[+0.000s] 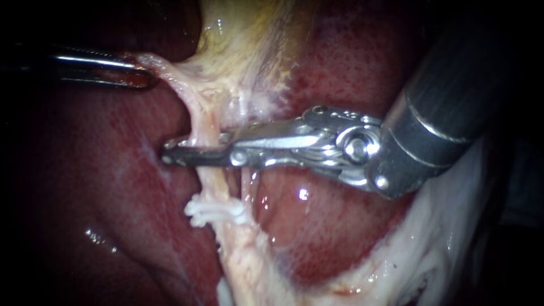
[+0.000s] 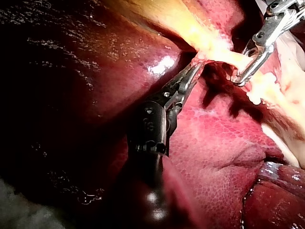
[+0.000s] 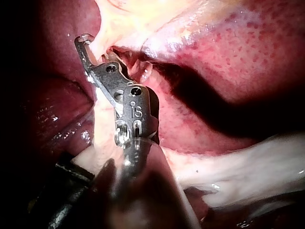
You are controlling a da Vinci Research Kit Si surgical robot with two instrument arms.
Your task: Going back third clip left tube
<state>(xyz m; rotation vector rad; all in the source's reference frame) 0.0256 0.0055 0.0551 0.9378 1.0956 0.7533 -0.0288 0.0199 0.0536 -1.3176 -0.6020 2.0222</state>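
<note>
A pale left tube [image 1: 208, 180] runs down from the yellowish gallbladder tissue [image 1: 249, 39]. White clips [image 1: 218, 212] sit across it lower down. My right instrument [image 1: 170, 152] comes in from the upper right. Its long metal jaws stand a little open, one on each side of the left tube above the clips. A thinner right tube [image 1: 247, 190] lies just beside them. My left instrument [image 1: 135, 75] is at the upper left, its jaws shut on a pale strand of tissue and holding it taut. The left wrist view shows that grip [image 2: 196, 70], with my right instrument [image 2: 240, 76] beyond it.
Dark red liver [image 1: 85, 187] fills the left side and lies behind the tubes. White fatty tissue [image 1: 430, 243] spreads along the lower right under my right instrument's shaft [image 1: 447, 102]. In the right wrist view its jaws [image 3: 88, 52] reach toward pale tissue.
</note>
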